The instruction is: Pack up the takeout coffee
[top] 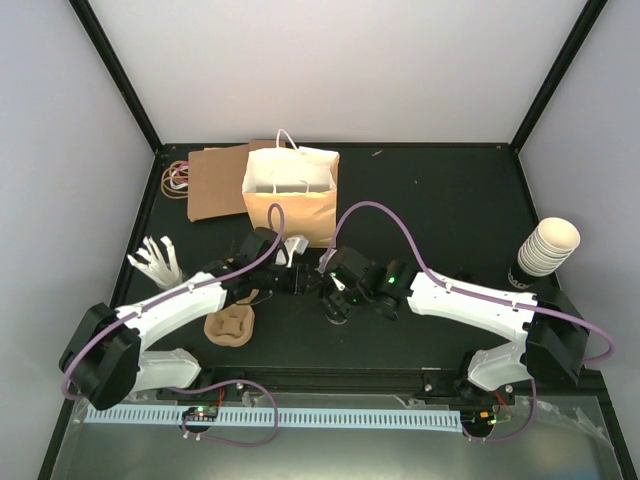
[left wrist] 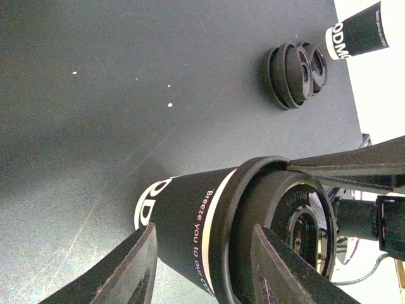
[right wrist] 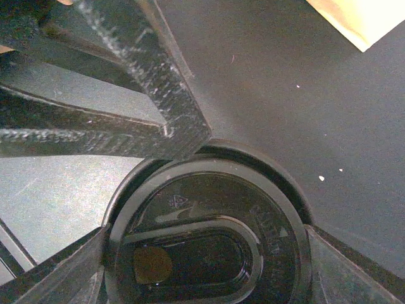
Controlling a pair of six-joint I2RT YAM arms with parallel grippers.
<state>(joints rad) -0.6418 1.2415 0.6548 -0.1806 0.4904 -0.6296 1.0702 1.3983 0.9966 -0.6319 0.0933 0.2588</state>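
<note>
Takeout coffee cup (left wrist: 183, 221) stands on the worktop (left wrist: 95, 126), near the paper bag (top: 290, 195). Your right fingers (right wrist: 57, 272) are clamped on the rim of its black lid (right wrist: 209, 253). Your left fingers (left wrist: 126, 272) are at one side of the lid; they do not grip the cup.

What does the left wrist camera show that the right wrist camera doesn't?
Only the left wrist view shows a stack of loose black lids, a second dark cup beyond them, and the printed side of the lidded cup. Only the right wrist view shows a corner of the paper bag and that cup's lid square-on. Both show the lidded cup on the black table, with the left fingers at one side of its lid and the right fingers against its lid rim.
</note>
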